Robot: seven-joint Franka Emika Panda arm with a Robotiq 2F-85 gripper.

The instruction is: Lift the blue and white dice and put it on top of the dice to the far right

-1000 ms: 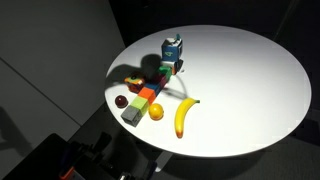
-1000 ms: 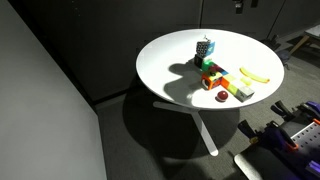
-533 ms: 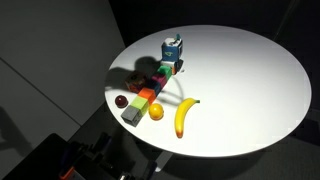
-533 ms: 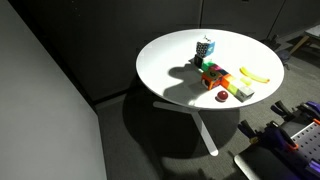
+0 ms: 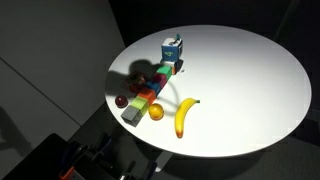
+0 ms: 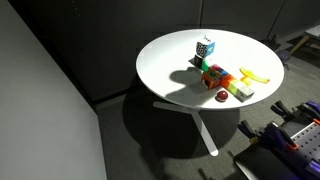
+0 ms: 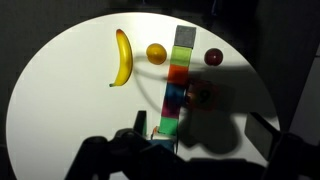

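Note:
The blue and white dice stands raised on top of the end cube of a row of coloured cubes on the white round table. It shows the same way in the second exterior view. In the wrist view only a pale blue corner of the dice shows at the near end of the row, next to my left finger. My gripper is open and empty above the table, its fingers wide apart. It is out of sight in both exterior views.
A banana and an orange lie on one side of the row. A dark red fruit and a patterned cube lie on the opposite side, in the arm's shadow. A grey cube ends the row.
A dark part of the arm at the top edge of an exterior view has risen out of sight. The shadow on the table has shifted. The dice has stayed put.

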